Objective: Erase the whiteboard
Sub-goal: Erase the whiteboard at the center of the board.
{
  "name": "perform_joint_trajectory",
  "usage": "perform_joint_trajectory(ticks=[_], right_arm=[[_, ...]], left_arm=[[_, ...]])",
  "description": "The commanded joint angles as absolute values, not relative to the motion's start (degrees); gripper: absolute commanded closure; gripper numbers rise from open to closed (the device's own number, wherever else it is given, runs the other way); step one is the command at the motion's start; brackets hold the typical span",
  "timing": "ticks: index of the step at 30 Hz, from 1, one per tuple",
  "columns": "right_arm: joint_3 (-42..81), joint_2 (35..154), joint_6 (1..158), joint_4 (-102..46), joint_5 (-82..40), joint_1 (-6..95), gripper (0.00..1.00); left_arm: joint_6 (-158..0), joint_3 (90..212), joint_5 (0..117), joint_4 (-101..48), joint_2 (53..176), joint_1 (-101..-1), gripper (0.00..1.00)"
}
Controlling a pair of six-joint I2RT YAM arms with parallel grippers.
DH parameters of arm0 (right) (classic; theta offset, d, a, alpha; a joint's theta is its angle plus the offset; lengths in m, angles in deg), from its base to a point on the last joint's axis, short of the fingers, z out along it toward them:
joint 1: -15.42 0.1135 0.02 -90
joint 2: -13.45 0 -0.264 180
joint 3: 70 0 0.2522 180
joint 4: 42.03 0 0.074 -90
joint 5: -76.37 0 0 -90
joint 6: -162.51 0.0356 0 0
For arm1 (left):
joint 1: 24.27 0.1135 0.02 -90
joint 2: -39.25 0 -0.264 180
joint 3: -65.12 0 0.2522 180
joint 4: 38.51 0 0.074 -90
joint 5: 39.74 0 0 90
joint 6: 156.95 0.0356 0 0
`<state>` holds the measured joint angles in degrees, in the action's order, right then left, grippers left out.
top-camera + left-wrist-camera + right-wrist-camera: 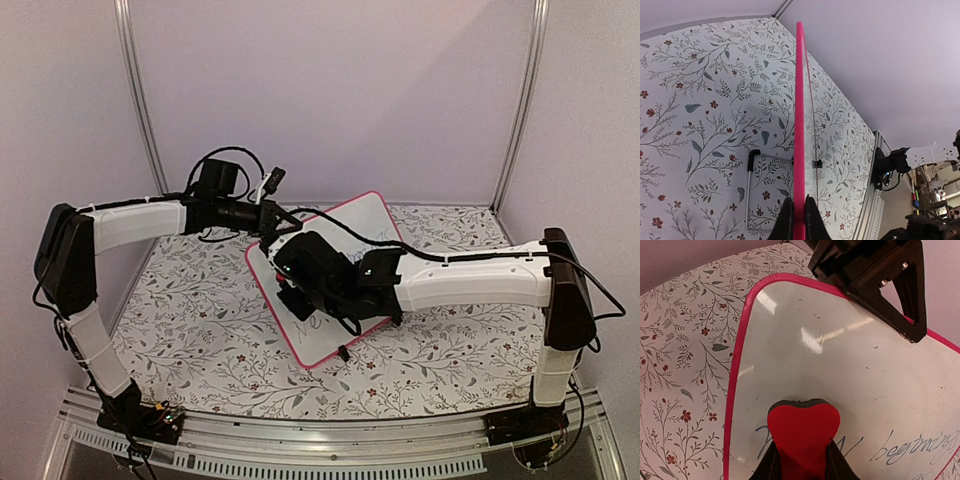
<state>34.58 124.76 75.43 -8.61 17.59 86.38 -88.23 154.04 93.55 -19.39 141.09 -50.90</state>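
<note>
Left wrist: I see the whiteboard (800,100) edge-on, a thin glossy pink rim, left gripper (799,216) clamped onto it | right wrist: right gripper (801,462) pinching a red heart-shaped eraser (803,427) against the board's shiny white face, over cursive handwriting (912,447) | overhead: board sits mid-table on the floral tablecloth (200,300).

I have a top camera looking down from high behind the near edge across the whole table (200,300), a left wrist camera sighting close, edge-on, along the whiteboard (799,125) rim, and a right wrist camera close over that same board's written face.
</note>
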Motion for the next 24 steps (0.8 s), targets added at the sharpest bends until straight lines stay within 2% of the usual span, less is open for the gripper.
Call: perform_joint_trajectory(ticks=[1, 24], right_arm=[[35.91, 125.88, 74.23, -8.18, 16.85, 87.32, 1.0], [36.24, 127.94, 73.83, -7.75, 16.54, 88.84, 1.0]], left_arm=[[-87.77, 153.43, 91.04, -20.77, 139.29, -50.71, 1.0], [-87.43, 152.9, 90.87, -21.33, 138.83, -50.79, 1.0]])
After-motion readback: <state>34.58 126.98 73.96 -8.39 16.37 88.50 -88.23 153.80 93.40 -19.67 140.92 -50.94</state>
